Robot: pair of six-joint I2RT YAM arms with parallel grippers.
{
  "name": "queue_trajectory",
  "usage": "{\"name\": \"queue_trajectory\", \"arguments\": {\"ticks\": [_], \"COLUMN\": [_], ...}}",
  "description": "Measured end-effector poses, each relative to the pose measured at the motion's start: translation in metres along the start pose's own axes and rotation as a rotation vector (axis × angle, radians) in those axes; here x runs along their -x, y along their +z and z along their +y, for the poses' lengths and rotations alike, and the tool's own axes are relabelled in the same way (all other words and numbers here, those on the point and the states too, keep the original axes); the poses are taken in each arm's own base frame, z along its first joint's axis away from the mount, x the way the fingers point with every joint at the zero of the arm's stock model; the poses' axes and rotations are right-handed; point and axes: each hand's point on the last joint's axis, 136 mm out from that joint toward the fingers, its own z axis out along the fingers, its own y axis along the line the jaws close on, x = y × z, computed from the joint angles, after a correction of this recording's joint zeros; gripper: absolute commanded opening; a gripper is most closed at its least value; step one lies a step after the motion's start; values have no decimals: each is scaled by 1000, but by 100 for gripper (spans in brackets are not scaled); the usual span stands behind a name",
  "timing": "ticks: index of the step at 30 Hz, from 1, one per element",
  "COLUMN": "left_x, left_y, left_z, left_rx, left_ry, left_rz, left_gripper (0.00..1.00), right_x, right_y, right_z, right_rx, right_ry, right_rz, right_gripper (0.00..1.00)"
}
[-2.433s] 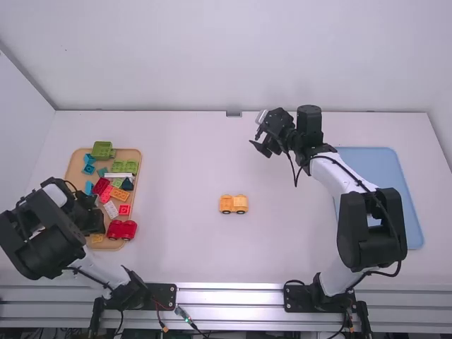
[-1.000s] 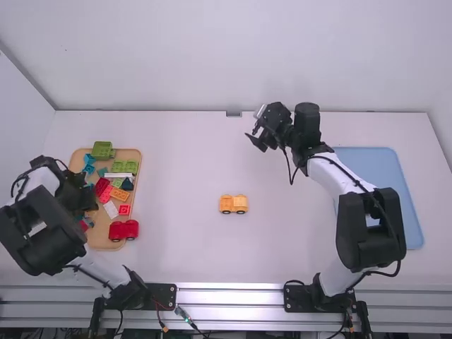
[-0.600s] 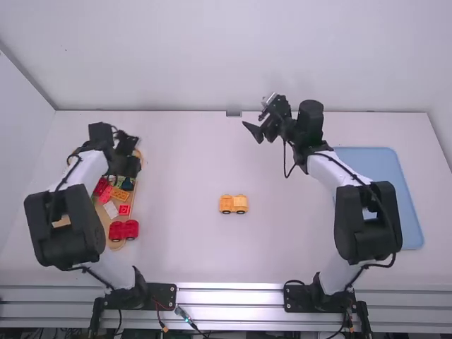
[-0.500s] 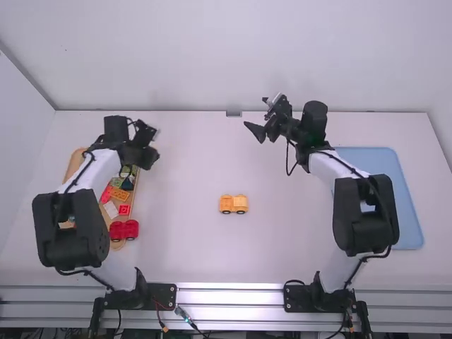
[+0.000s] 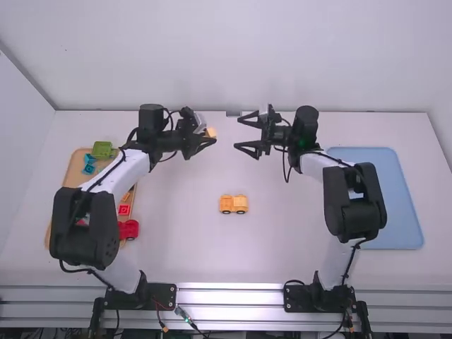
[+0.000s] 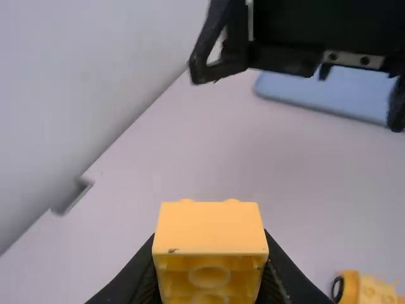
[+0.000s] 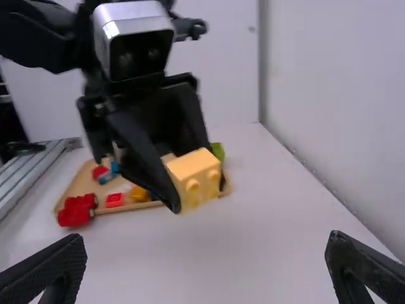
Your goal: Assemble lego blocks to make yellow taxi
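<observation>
The left gripper (image 5: 208,130) is grasping a yellow Lego block (image 6: 210,234); the right gripper (image 5: 236,133), facing it, is holding its fingers spread. A yellow wheeled Lego vehicle (image 5: 233,204) is resting on the white table (image 5: 183,240).

- Both arms have white links (image 5: 106,174) and black joints (image 5: 306,120).
- The elbow housings (image 5: 86,236) are bulky, matte black, with rounded corners.
- Thin black cables (image 5: 78,270) run along the links and loop loosely.
- Dark plates (image 5: 164,293) mount the black bases.
- The left gripper (image 5: 211,134) is black; on its arm's wrist sits a silver, round-edged housing (image 7: 134,38).
- The right gripper (image 5: 236,133) has tapered black fingers (image 7: 54,272) and a grey metal strip (image 6: 353,59) with dark round screws.
</observation>
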Motion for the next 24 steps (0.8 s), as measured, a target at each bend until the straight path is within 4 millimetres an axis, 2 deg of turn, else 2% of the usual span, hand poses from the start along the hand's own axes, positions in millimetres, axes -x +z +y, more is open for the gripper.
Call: {"name": "queue_trajectory", "arguments": {"ticks": [5,13,20,24], "left_x": [11,19,18,17], "left_y": [9,21,38,41], "left_z": [-14,-40,-49,-45], "left_rx": [-101,-245,-226,-199], "left_ry": [20,48,35,20], "left_rz": [-87,-165,-122,-105], "left_gripper": [2,2,2,2], "right_x": [13,-1,-2,-5], "right_y": [0,-2,1,7], "right_z": [8,5,14,13], "right_rx": [78,81,128,112], "right_ry": [-19,115,70,46], "right_rz": [-2,31,29,36], "right_gripper": [92,91,89,71]}}
